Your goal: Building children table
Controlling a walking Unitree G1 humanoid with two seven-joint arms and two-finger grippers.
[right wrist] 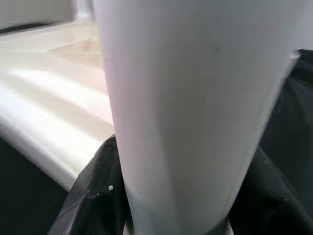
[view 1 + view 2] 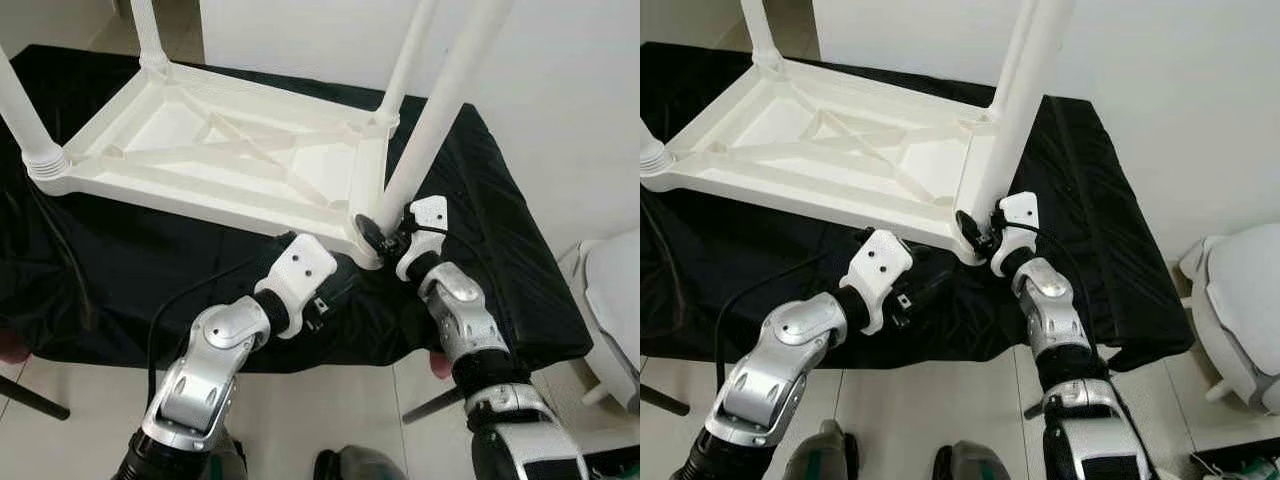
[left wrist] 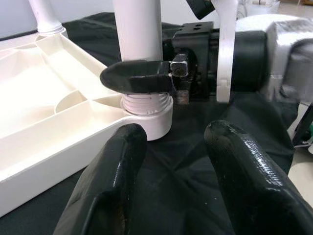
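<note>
Black cloth point(image 2: 520, 270) was spread over a low stand, and pale floor tiles point(image 2: 330, 410) were seen under it. On the cloth, a small white plastic table top point(image 2: 215, 150) was laid upside down, with its ribbed underside facing up and its long side running from the robot's left to its right. Round white plastic legs were stood straight up from its corners.

The near-right white leg point(image 2: 430, 130) was held low down, just above its corner socket, by the right gripper point(image 2: 385, 228), whose black fingers were closed around it. In the eye views, that hold was partly hidden by the wrist. It was shown better in the left wrist view, where one black finger point(image 3: 137, 78) was pressed across the leg above the screw rings point(image 3: 145, 104).

The left gripper point(image 3: 173, 176) was held open over the cloth, near that corner, with nothing between its fingers. In the right wrist view, the leg was seen very close up and blurry.
</note>
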